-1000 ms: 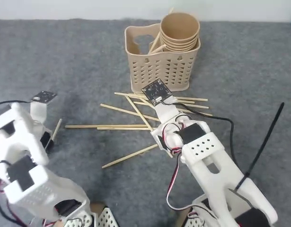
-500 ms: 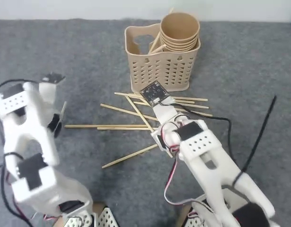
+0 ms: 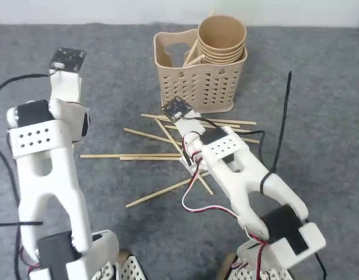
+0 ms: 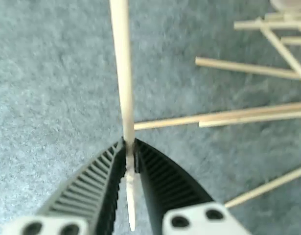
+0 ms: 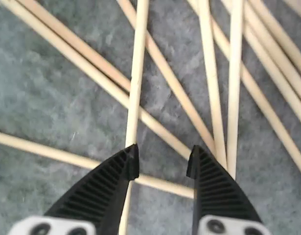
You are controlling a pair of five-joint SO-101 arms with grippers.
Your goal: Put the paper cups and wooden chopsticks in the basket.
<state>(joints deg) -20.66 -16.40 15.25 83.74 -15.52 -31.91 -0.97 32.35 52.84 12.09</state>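
Wooden pale chopstick (image 4: 120, 63) is clamped in L gripper (image 4: 127, 144), axis in line w/ jaws; beige perforated basket (image 3: 194, 87) is located rightward. R gripper (image 5: 162, 160) is spread open.

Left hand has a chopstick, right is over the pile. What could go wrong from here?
The left hand pinches its chopstick near one end; the long free part could swing or slip in transit.
The right hand is open over crossed chopsticks; closing may catch two or flick neighbours.
The cups fill one side of the basket, so the chopstick could hit them.
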